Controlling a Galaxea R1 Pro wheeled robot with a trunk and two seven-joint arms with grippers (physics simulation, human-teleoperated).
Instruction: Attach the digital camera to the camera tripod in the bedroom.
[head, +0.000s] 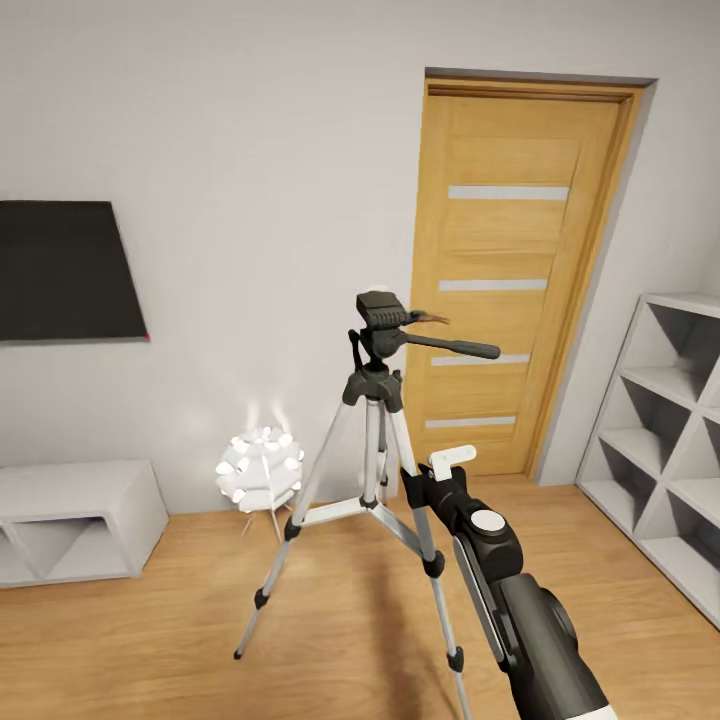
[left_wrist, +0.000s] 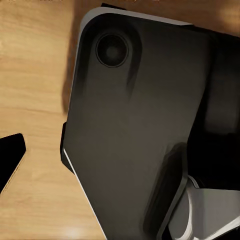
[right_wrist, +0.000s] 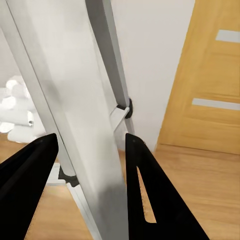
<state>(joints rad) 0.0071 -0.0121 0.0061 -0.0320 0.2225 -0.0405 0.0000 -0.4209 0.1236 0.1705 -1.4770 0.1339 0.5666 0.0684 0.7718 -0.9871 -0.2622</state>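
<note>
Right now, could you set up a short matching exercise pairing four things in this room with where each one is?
Things:
1. camera tripod
2. wall TV
3. cube shelf
4. lamp

Places:
A. on the floor by the wall, behind the tripod's legs
B. mounted on the wall, far left
C. mid-room in front of the door, one leg between the right gripper fingers
D. along the right-hand wall

Pairs: 1-C, 2-B, 3-D, 4-A

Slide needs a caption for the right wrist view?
Open right gripper straddling a silver camera tripod leg, oak door behind.
</note>
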